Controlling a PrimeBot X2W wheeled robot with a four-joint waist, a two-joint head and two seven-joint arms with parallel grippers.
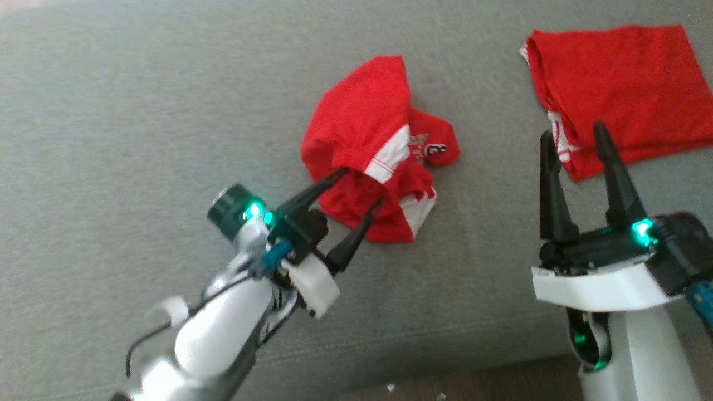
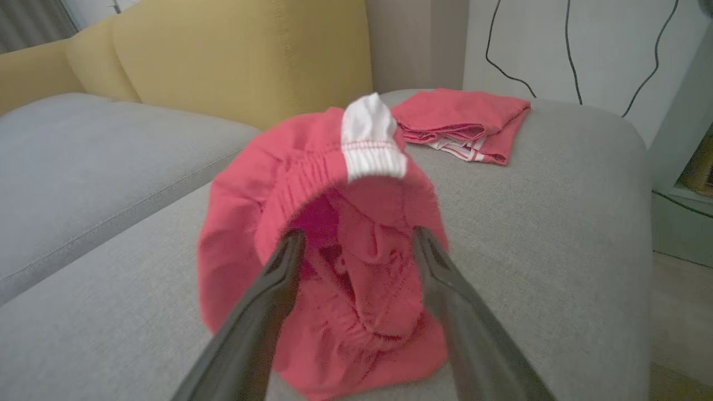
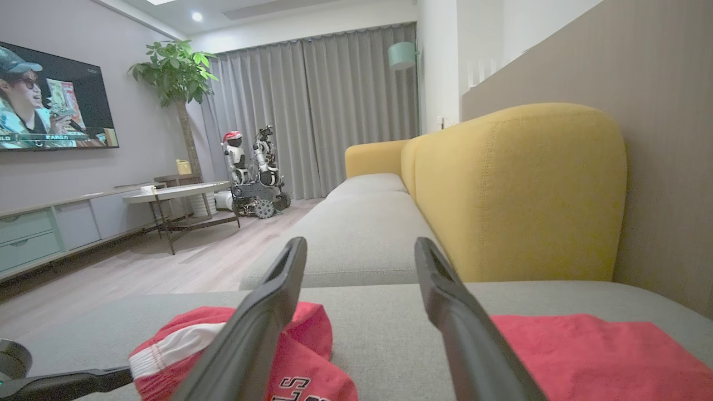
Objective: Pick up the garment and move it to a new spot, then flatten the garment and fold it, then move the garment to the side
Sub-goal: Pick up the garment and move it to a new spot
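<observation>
**Unclear, Blurred, Cut Off**

Cannot tell whether the left end effector point(image 1: 362, 187), fingers spread, touches the crumpled garment point(image 1: 362, 122) or merely overlaps its edge. Lost against red cloth at the tips in the head view, and smeared by blur in the left wrist view. Cannot read the print on that garment. Too soft in the head view; cut by the bottom edge in the right wrist view and partly covered there by a finger point(image 3: 262, 328) of the right end effector point(image 1: 572, 129). Loses the folded garment point(image 1: 618, 94) past the right edge of the head view and past the lower right corner of the right wrist view.
</observation>
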